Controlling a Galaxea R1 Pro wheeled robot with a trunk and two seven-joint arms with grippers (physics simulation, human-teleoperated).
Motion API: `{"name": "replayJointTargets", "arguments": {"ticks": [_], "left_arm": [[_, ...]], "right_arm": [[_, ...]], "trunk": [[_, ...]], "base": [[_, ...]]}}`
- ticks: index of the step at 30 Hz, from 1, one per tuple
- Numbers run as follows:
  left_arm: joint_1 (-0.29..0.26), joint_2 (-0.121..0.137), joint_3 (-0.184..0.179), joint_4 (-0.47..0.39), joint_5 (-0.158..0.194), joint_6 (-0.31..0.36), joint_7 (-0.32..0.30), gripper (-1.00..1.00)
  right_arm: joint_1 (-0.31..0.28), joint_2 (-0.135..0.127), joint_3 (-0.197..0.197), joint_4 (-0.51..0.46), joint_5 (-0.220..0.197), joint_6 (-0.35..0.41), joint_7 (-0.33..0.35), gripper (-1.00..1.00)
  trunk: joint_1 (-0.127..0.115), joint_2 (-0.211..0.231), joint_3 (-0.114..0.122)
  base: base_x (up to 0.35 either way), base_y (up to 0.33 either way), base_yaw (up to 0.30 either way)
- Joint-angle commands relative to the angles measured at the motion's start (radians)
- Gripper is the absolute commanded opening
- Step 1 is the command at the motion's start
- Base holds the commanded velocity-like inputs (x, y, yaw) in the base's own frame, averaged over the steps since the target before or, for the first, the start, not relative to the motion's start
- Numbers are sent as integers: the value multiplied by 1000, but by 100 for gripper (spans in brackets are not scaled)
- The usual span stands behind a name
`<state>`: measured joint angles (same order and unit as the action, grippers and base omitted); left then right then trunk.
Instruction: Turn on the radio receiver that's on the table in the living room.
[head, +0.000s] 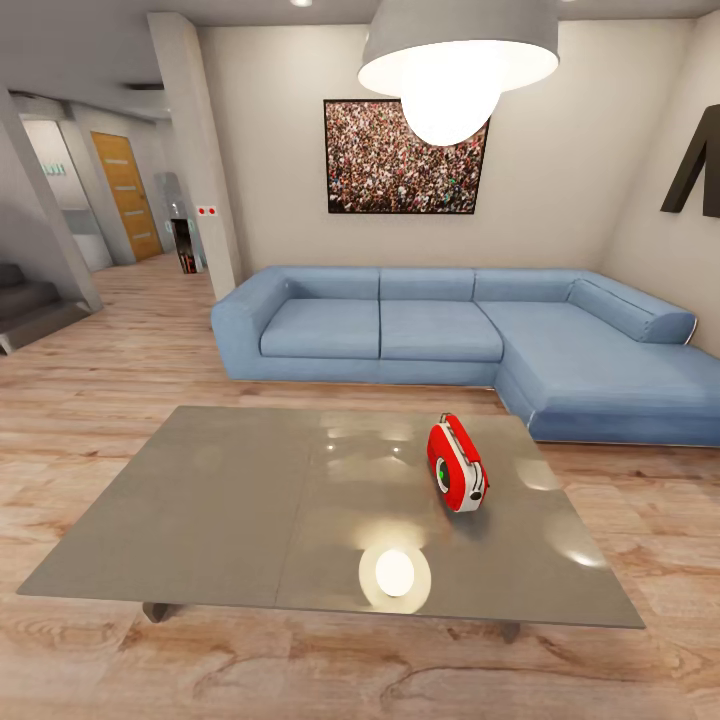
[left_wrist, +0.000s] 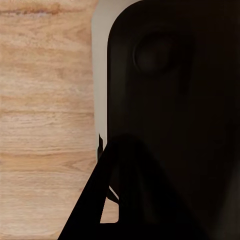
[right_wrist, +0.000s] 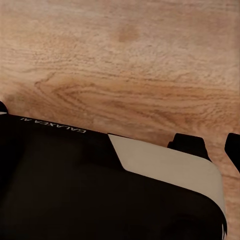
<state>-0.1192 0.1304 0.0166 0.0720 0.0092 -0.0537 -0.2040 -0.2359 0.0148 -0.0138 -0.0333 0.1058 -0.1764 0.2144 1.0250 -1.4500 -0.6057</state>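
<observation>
One table (head: 230, 500) fills the near floor of the living room in the head view, its glossy grey top split into two panels. At far left a hallway runs back to a wooden door (head: 128, 195), with dark steps (head: 30, 305) beside it. Moving right, a blue L-shaped sofa (head: 400, 325) stands behind the table against the beige wall, under a framed crowd picture (head: 400, 160). A white pendant lamp (head: 455, 65) hangs overhead, and its glare shows as a bright spot on the near part of the tabletop. On the table's right panel stands the radio (head: 457, 464), red with white trim, upright on its edge, its dial centre green.

Both wrist views look down on the light wood floor (left_wrist: 45, 100) past dark robot bodywork. In the right wrist view two dark finger-like tips show at the edge; I cannot tell how far either claw is open, or whether it holds anything.
</observation>
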Motion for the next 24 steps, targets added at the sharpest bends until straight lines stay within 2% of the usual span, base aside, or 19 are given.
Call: {"name": "replayJointTargets", "arguments": {"ticks": [1,24], "left_arm": [[0,0,0,0,0,0,0,-100],[0,0,0,0,0,0,0,-100]], "right_arm": [[0,0,0,0,0,0,0,100],[0,0,0,0,0,0,-1,100]], "trunk": [[0,0,0],[0,0,0]], "base": [[0,0,0],[0,0,0]]}}
